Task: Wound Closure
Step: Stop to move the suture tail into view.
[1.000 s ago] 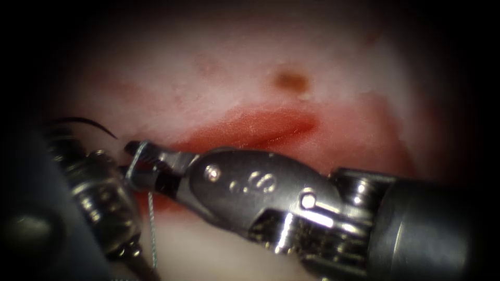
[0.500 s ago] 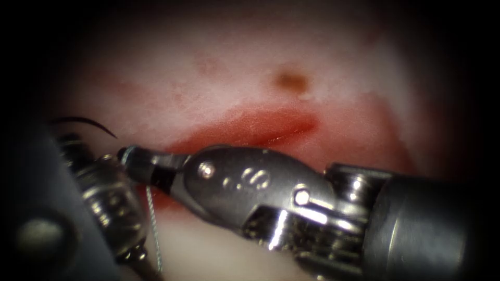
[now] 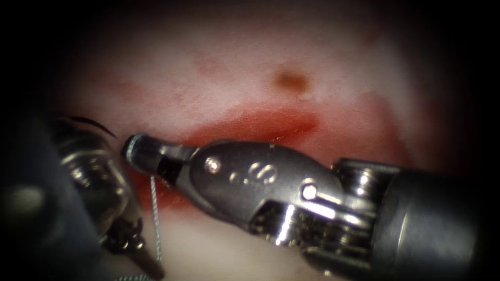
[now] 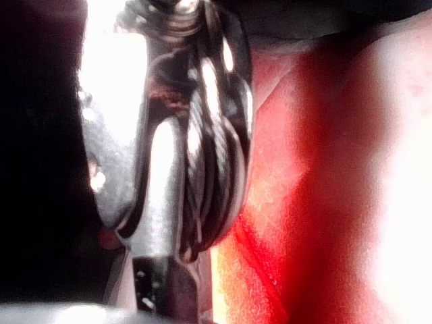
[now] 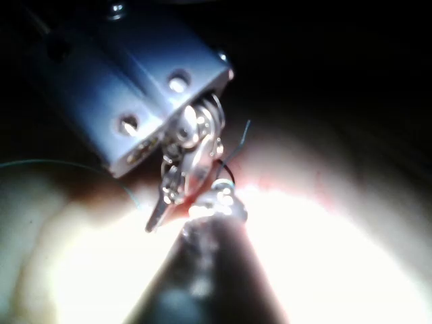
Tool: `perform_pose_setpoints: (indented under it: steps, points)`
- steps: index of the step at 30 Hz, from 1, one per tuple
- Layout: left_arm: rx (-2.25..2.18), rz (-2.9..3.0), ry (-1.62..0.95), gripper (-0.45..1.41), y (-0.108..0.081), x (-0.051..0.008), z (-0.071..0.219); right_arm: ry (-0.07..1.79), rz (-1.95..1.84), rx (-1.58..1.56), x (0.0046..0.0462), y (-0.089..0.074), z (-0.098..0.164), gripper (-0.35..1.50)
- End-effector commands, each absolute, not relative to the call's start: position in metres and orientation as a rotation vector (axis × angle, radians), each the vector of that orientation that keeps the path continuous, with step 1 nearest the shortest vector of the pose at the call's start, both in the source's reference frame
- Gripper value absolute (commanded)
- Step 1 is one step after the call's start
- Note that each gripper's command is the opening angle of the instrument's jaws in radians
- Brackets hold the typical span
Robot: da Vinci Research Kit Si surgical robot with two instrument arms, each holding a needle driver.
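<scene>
The right tool (image 3: 136, 149) reaches across the red cut (image 3: 260, 125) in the tissue (image 3: 219, 73), its jaws closed at the cut's left end, with thread (image 3: 154, 208) hanging below them. The left tool (image 3: 133, 247) sits just left; its jaws cannot be made out. A dark curved needle (image 3: 94, 123) shows at far left, above the tissue.

Endoscope looks down from close above the cut (image 3: 271, 127); wrist views sit closer — all share the tissue (image 3: 229, 73).

Polished steel right gripper (image 3: 136, 151), rivets, stamped digits, dark grey shaft.
</scene>
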State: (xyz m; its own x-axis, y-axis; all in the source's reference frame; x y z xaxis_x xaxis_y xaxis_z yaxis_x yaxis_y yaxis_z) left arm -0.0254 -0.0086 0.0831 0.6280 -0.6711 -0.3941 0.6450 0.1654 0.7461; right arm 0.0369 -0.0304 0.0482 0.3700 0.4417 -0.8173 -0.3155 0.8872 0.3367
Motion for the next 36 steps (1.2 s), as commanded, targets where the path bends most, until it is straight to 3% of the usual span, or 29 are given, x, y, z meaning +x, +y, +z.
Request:
perform_pose_setpoints:
  steps: [1, 10, 16, 25, 36]
  points:
    - [1.037, -0.948, -0.046, -0.45, -0.0068, -0.0247, 0.0829, 1.103, 0.482, 0.150, 0.0363, -0.0298, 0.0475, -0.35]
    - [0.968, -0.987, -0.044, -0.45, -0.0038, -0.0207, 0.0830, 1.068, 0.497, 0.274, 0.0302, -0.0293, 0.0468, -0.35]
    - [1.002, -0.981, -0.027, -0.45, -0.0042, -0.0198, 0.0818, 1.037, 0.561, 0.207, 0.0287, -0.0283, 0.0468, -0.35]
    - [1.152, -0.855, 0.061, -0.45, -0.0080, -0.0208, 0.0805, 0.998, 0.648, 0.140, 0.0298, -0.0275, 0.0477, -0.35]
    - [1.217, -0.745, 0.173, -0.45, -0.0112, -0.0202, 0.0814, 1.041, 0.592, 0.246, 0.0352, -0.0298, 0.0480, -0.35]
